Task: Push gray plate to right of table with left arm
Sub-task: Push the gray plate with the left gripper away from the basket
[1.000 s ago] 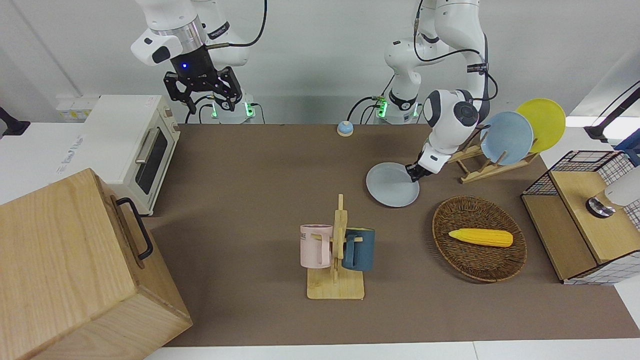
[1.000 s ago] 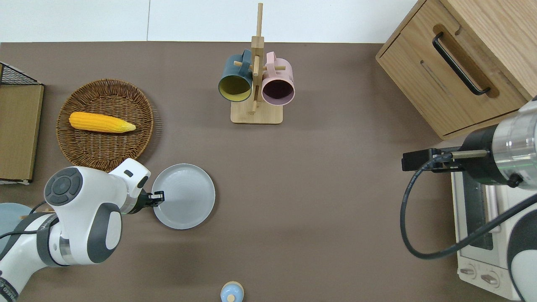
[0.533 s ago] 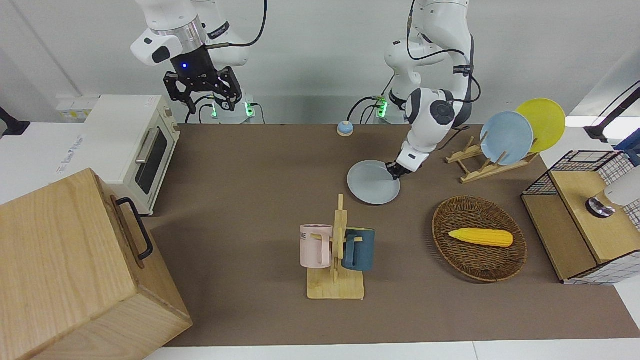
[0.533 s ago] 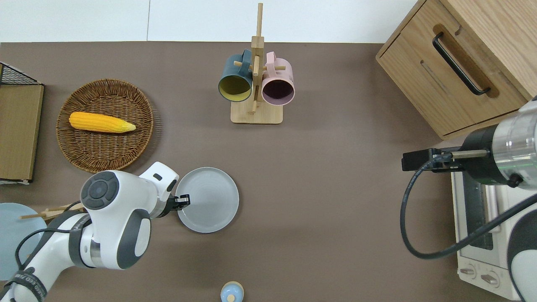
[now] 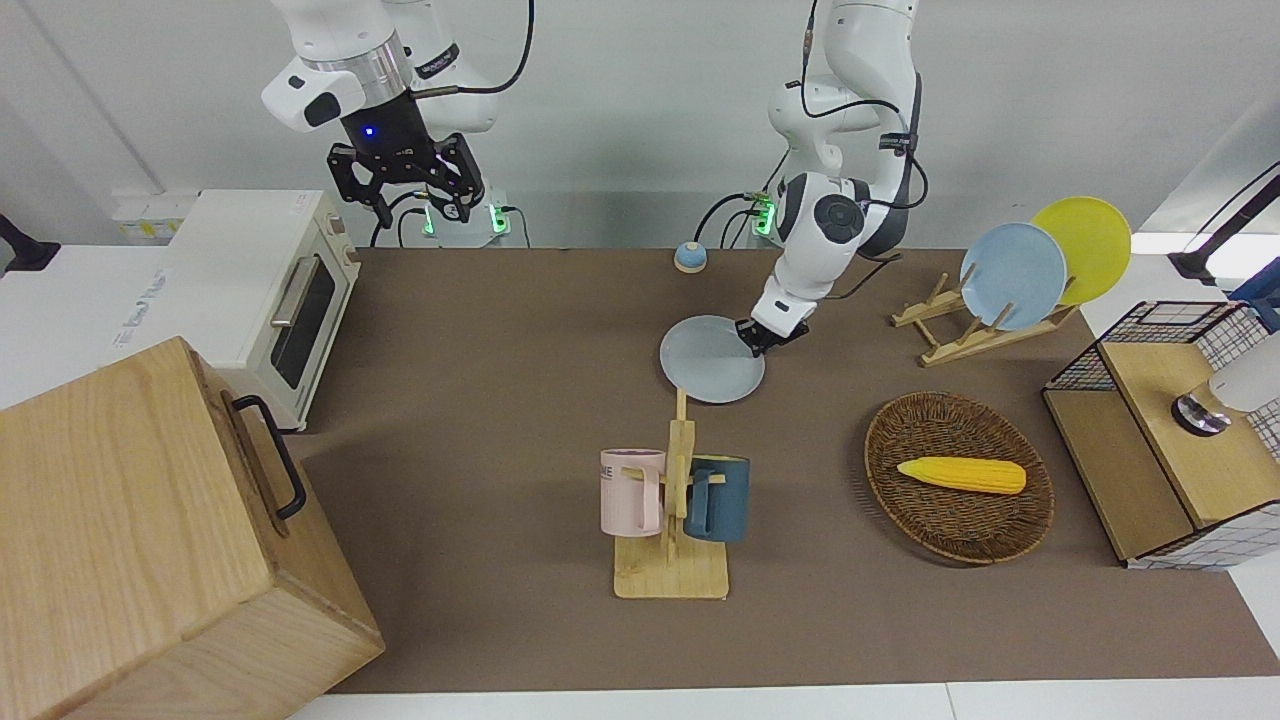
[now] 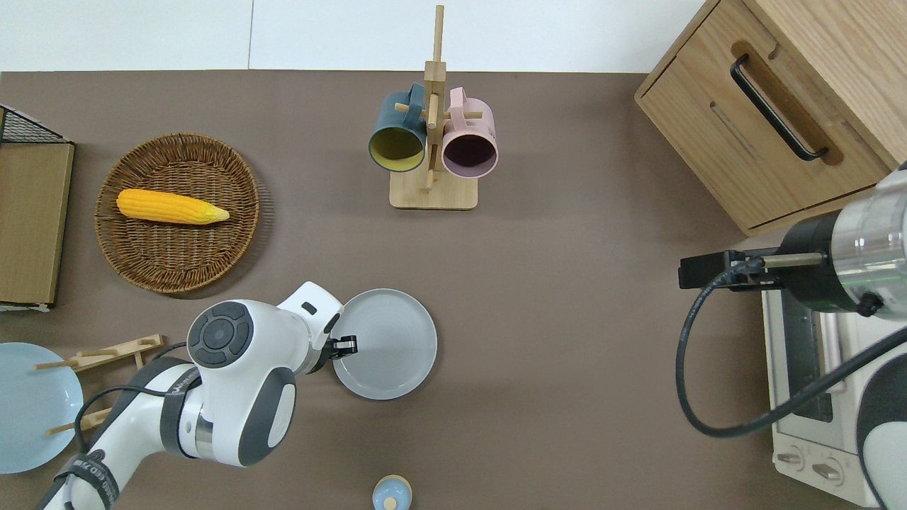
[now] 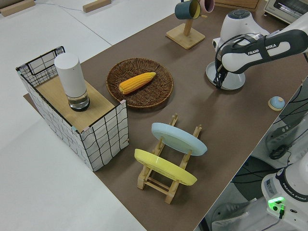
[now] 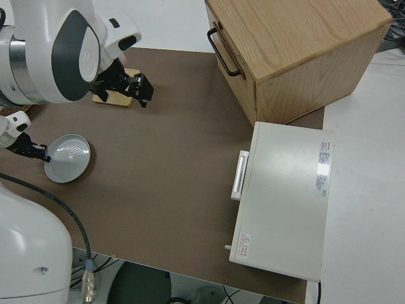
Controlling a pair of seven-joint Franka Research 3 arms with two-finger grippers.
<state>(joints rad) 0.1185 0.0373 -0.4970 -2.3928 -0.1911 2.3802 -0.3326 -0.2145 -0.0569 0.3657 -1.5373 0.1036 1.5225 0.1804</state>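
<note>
Two risks stand out. The left end effector (image 6: 346, 345) presses down on the plate (image 6: 388, 344) just inside the rim at the edge toward the left arm's end, so contact sits off centre; if the push line drifts, I judge the plate could pivot and swing out from under the tips instead of sliding straight. The fingers are together. The other risk is the mug rack (image 6: 433, 191), which stands farther from the robots than the plate and a little toward the right arm's end; a push that veers away from the robots could carry the rim into its wooden base.

The plate lies flat on the surface (image 6: 567, 397), near its middle, well short of the right arm's end, so most of the travel looks undone. Toward that end stand a wooden box (image 6: 786, 99) and a toaster oven (image 6: 815, 397), which limit how far it can go.

The right arm is parked, its end effector (image 5: 405, 180) with fingers spread.

As for containers, a wicker basket (image 6: 142, 269) holds one ear of corn (image 6: 170, 207). The rack carries a dark blue mug (image 6: 397, 138) and a pink mug (image 6: 469, 145), both hung on pegs. A wire crate (image 7: 103, 130) holds a white cylinder (image 7: 72, 82) on a wooden board. A plate rack (image 7: 166, 180) holds a sky-blue plate (image 7: 178, 138) and a yellow plate (image 7: 163, 167) on edge.
</note>
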